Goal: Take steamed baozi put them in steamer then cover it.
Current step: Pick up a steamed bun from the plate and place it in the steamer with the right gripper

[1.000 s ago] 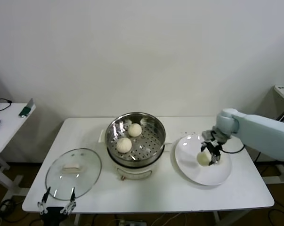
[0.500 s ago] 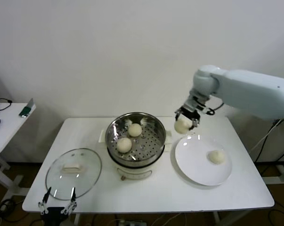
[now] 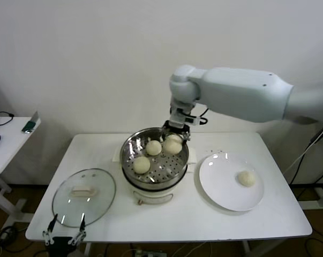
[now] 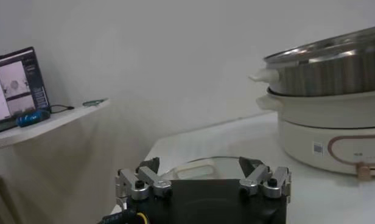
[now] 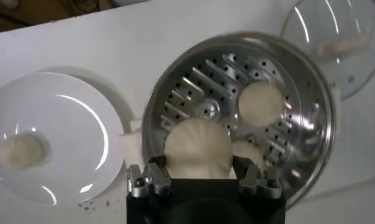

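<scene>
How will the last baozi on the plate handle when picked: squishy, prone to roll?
Probably soft: the baozi looks like smooth, rounded dough, so it likely dents under a firm squeeze. Being round, lying loose on the glossy plate, it may roll or slide if nudged. It is small, so likely light.

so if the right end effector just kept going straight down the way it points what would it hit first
Probably the perforated floor of the round shiny steel steamer basket. The right end effector, shut on a cream-white round bun, points down into it, beside two buns already inside. Depth is hard to judge.
</scene>
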